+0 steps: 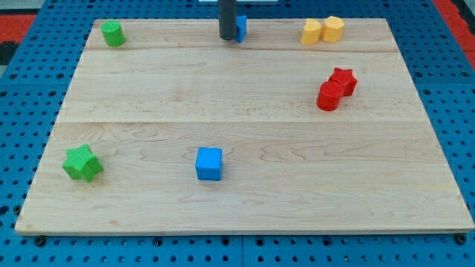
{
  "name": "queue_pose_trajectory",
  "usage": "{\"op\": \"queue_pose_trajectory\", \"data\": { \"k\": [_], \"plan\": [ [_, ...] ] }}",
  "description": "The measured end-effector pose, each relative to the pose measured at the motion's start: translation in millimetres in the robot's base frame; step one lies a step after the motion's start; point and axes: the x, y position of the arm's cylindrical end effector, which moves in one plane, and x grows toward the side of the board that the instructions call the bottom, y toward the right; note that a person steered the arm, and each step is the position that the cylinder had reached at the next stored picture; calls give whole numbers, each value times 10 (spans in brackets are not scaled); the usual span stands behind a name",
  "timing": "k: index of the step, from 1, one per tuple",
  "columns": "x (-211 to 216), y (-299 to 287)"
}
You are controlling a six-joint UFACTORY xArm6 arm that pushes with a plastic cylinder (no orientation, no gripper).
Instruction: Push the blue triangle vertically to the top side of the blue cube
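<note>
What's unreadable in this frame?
- blue block, camera view's top: mostly hidden behind my rod; shape not confirmable as the triangle.
- my tip: contact with that block can't be judged.
- Rod's upper part and the arm: cut off by the view's top edge.
- yellow blocks: touching or just adjacent, unclear.

no text, label, brand, number or sign can be read anywhere in the view: none on the wooden board (245,200), none on the coloured blocks, none on the blue pegboard (445,44) around it.
</note>
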Motion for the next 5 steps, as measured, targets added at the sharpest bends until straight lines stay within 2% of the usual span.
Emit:
{"op": "queue_pose_trajectory", "data": {
  "k": [1, 2, 3, 5],
  "plan": [
    [64, 679],
    [-69, 887],
    [-305, 362],
    [-324, 138]
  ]
}}
